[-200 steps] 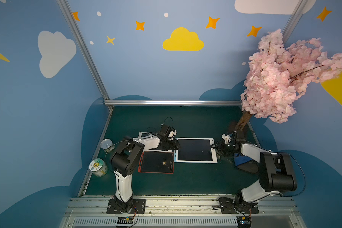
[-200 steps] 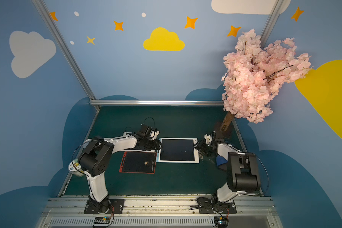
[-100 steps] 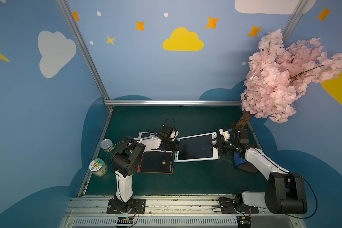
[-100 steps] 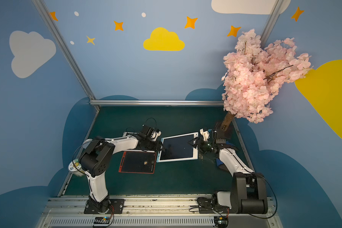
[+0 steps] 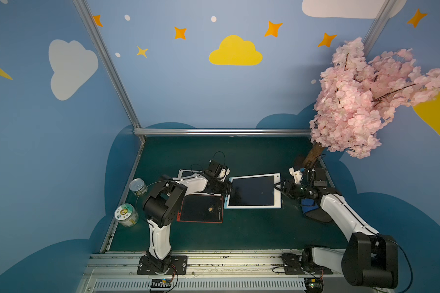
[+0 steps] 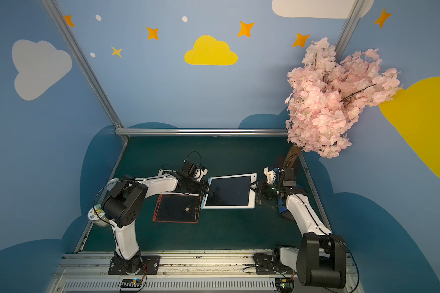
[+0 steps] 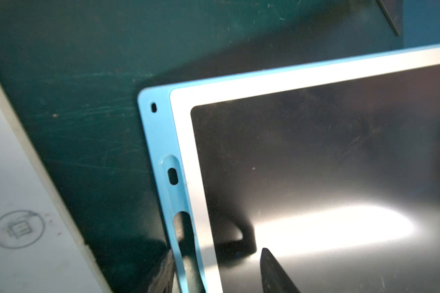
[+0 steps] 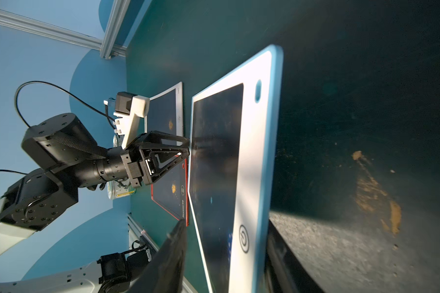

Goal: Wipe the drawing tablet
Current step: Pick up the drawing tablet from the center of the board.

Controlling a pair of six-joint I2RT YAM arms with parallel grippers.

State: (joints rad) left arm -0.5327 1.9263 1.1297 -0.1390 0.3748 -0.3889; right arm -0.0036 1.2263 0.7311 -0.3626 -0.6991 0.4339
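The drawing tablet (image 5: 253,190) (image 6: 228,191), dark screen in a white and blue frame, sits mid-table with its right side raised. My left gripper (image 5: 230,189) (image 6: 207,190) (image 8: 188,147) straddles its left edge with its fingers apart; in the left wrist view the gripper (image 7: 216,253) has one finger over the screen (image 7: 315,165) and one under the frame. My right gripper (image 5: 277,186) (image 6: 252,186) (image 8: 226,228) straddles the right edge of the tablet (image 8: 252,152), open, with a gap on the screen side. A blue cloth (image 5: 308,203) lies beside the right arm.
A red-framed tablet (image 5: 201,208) with an orange spot lies front left, and a white tablet (image 5: 186,173) lies behind the left arm. Two jars (image 5: 137,186) (image 5: 125,215) stand at the left edge. A pink blossom tree (image 5: 366,101) overhangs the back right. An orange smear (image 8: 376,192) marks the mat.
The tablet lay flat a second ago; its right side now stands off the mat. My right arm has drawn back at the elbow, and its jaws have narrowed. The left gripper has kept its place.
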